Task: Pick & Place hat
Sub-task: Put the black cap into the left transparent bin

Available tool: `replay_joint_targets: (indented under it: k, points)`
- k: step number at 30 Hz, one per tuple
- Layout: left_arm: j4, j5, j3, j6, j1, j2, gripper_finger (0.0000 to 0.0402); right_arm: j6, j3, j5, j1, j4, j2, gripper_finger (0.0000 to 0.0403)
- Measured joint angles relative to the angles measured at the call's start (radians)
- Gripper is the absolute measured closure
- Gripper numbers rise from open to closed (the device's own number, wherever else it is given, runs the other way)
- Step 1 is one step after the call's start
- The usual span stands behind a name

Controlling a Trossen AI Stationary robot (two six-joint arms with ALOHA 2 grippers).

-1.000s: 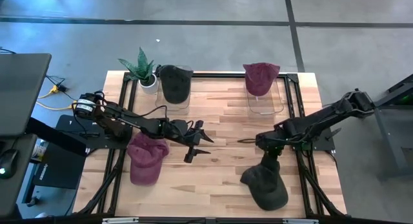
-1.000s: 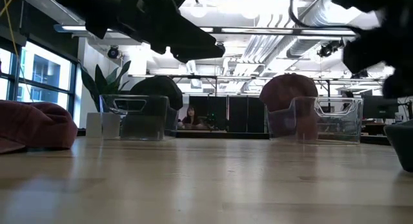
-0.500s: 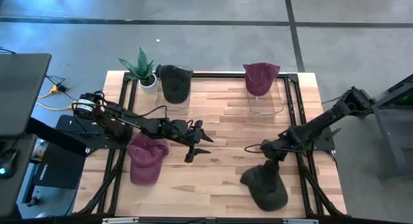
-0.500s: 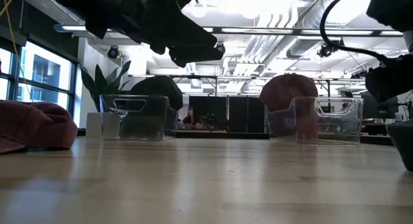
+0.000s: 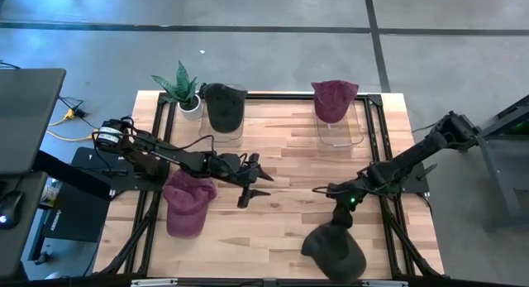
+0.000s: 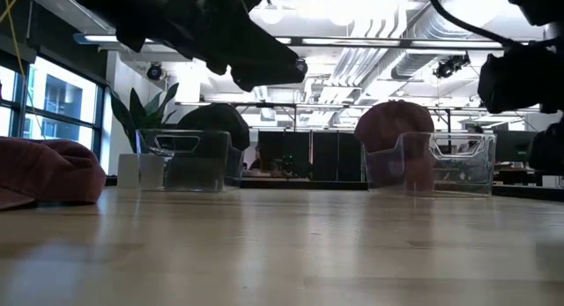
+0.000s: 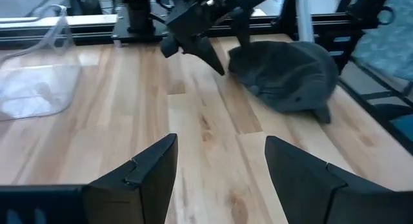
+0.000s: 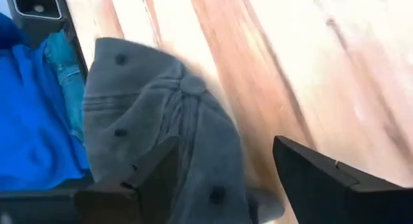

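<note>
Right gripper (image 5: 335, 206) (open) — over dark hat (image 5: 334, 249)

Tabletop (image 5: 281, 146): light wood planks inside a dark frame. Potted plant (image 5: 183, 90) at the far left corner. Just beside it, along the far edge, a clear bin (image 5: 225, 121) carrying a dark cap (image 5: 223, 105). Second clear bin (image 5: 337, 126) toward the far right corner, carrying a maroon cap (image 5: 333, 98). Maroon hat (image 5: 187, 201) lies near the left edge. Dark grey hat (image 5: 334, 250) lies at the near edge, right of centre.
</note>
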Motion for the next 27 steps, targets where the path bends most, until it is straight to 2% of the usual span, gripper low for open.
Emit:
replay_joint_targets:
  k: [4,7,15,16,20,23,27]
  points:
    - [-0.001,-0.047,0.000,0.000,0.000,0.000,0.0177,-0.083,0.000,0.037,0.035,-0.004,0.000,0.0186]
    - [-0.002,-0.063,0.000,0.000,0.000,0.000,0.0177,-0.149,0.000,0.100,0.071,-0.008,0.000,0.0222]
    - [-0.002,-0.066,0.000,0.000,0.001,0.000,0.0177,-0.236,0.001,0.141,0.121,-0.026,0.068,0.0381]
    - [-0.001,-0.066,0.000,0.000,0.001,0.000,0.0177,-0.242,0.002,0.146,0.121,-0.027,0.073,0.0391]
    - [-0.001,-0.066,0.000,0.000,0.001,0.000,0.0177,-0.257,0.027,0.256,0.105,-0.035,0.065,0.0381]
    - [-0.001,-0.066,0.000,-0.001,0.001,0.000,0.0177,-0.310,0.068,0.319,0.070,-0.058,0.044,0.0395]
    - [0.000,-0.066,0.000,-0.001,0.001,0.000,0.0177,-0.384,0.164,0.375,0.020,-0.165,0.017,0.0396]
